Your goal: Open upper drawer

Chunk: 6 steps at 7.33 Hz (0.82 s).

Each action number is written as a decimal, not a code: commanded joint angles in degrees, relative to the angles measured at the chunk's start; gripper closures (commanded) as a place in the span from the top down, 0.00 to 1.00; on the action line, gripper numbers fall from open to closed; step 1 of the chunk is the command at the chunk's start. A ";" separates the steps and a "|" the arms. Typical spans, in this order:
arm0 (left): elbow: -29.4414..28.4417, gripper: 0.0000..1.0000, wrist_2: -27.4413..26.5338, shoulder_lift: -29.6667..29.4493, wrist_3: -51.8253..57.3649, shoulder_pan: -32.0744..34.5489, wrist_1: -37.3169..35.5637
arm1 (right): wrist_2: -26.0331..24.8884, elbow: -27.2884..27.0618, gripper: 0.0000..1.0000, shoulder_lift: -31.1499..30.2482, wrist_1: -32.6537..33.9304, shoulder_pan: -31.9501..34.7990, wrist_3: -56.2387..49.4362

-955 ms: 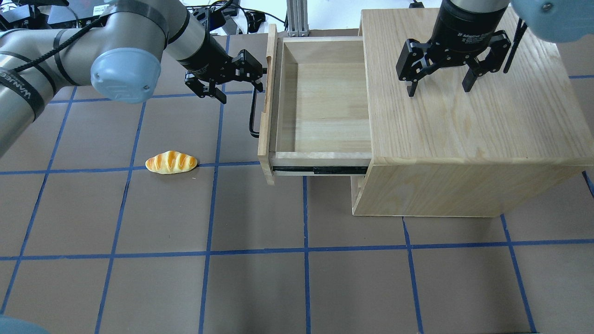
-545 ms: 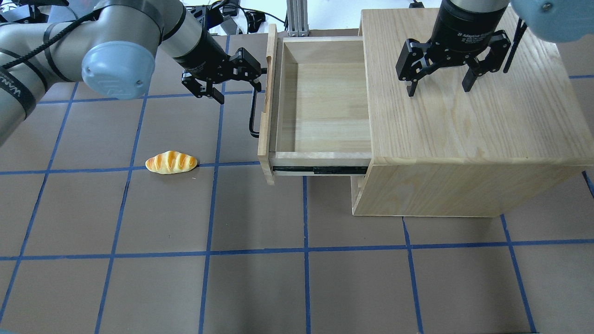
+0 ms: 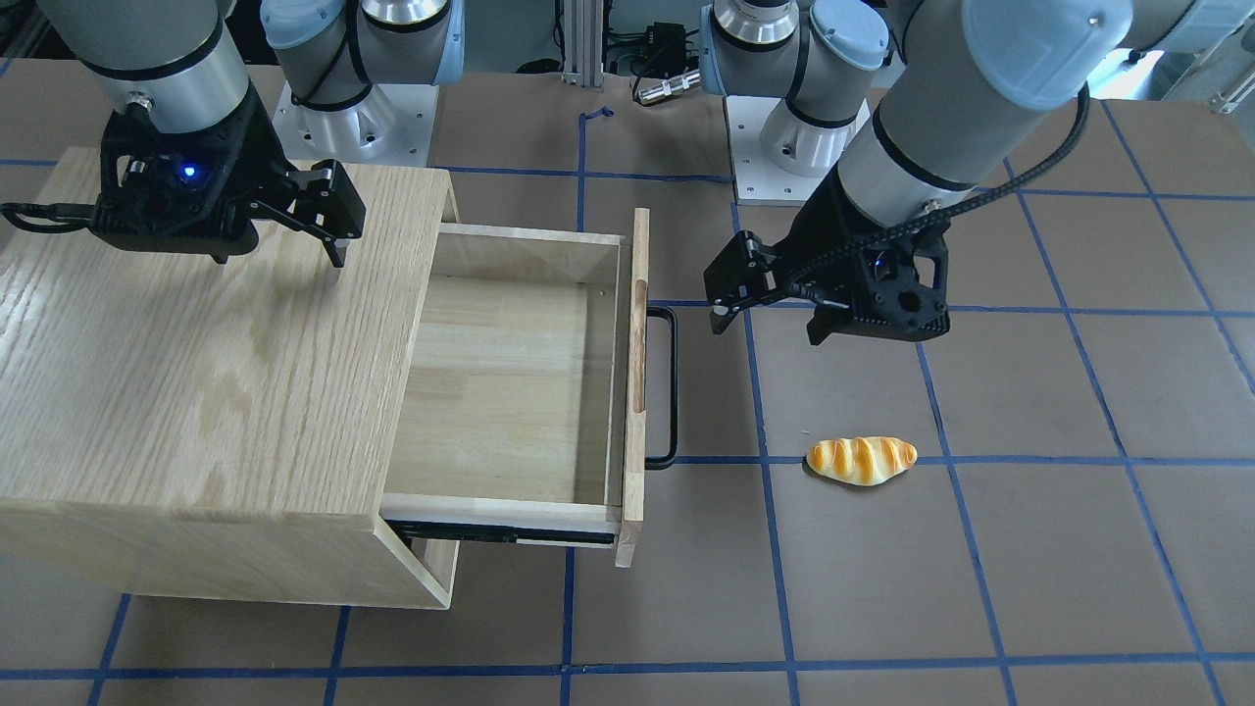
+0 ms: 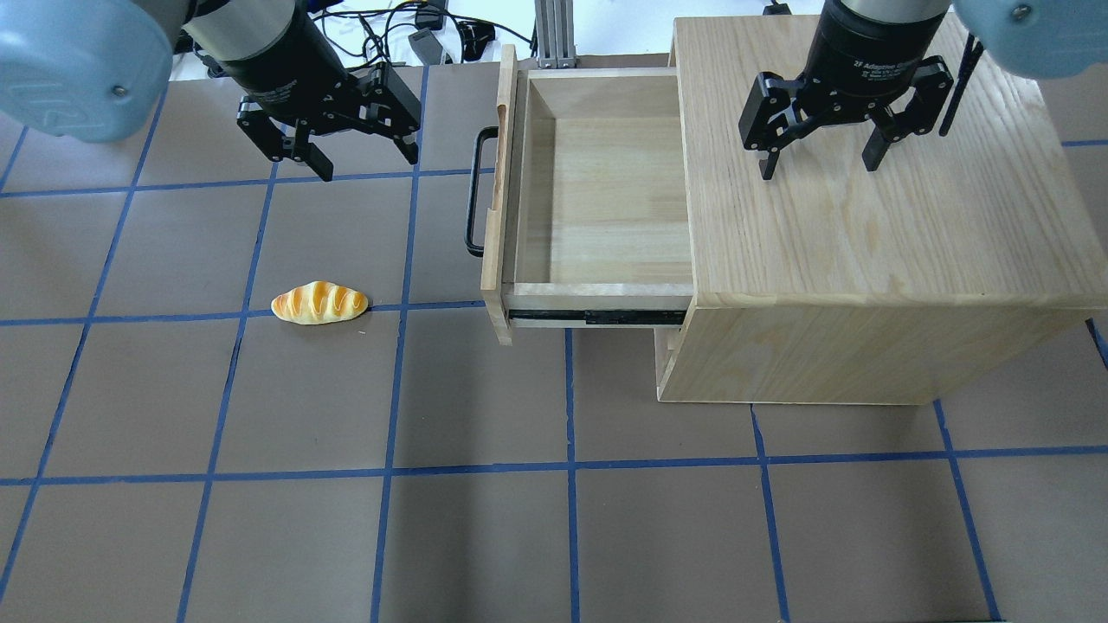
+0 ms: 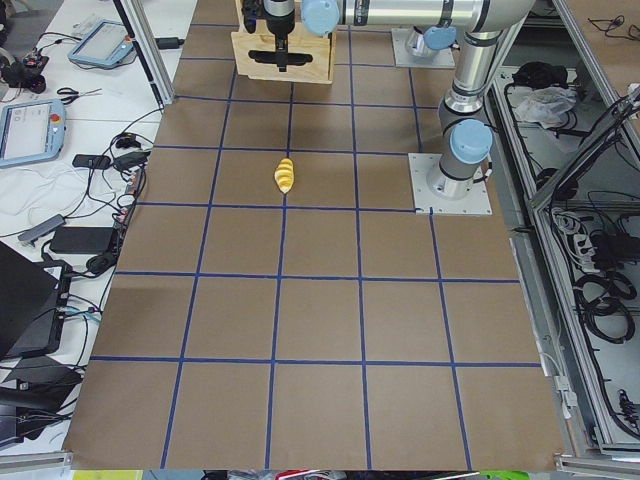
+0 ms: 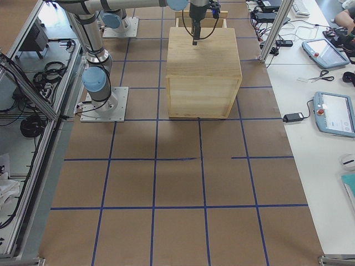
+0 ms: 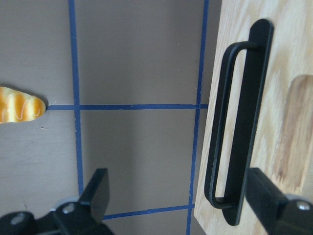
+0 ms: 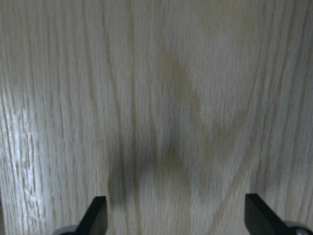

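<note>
**Drawer out, both hands empty**

The one upper drawer [image 4: 606, 190] is sitting well out of the cabinet [image 4: 866, 225], so I am holding my left gripper [image 4: 366, 163] spread and empty near its single handle [image 4: 472, 190]. My right gripper [image 4: 820, 169], also spread, is hanging over the cabinet top, probably steadying it. One bread roll [image 4: 319, 303] is lying apart.

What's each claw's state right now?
Left claw: open, empty, clear of the drawer handle.
Right claw: open, empty, over the cabinet top.
</note>
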<state>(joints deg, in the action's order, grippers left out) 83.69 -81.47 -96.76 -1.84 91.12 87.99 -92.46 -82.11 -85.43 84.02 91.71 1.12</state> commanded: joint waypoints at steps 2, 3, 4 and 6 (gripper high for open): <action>-0.19 1.00 -10.45 3.94 4.38 -0.15 3.41 | 0.00 0.02 1.00 0.00 0.00 -0.04 0.02; -0.19 1.00 -10.46 4.56 4.48 -0.24 3.24 | 0.00 0.02 1.00 0.00 0.00 0.05 0.02; -0.19 1.00 -10.64 4.48 4.48 -0.24 2.98 | 0.00 0.02 1.00 0.00 0.00 0.05 0.02; 0.07 1.00 -10.46 4.13 4.48 -0.32 2.71 | 0.00 0.02 1.00 0.00 0.00 0.05 -0.07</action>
<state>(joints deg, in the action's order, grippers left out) 83.60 -91.85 -92.38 2.61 90.86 90.90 -92.46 -82.12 -85.43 84.02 91.75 1.12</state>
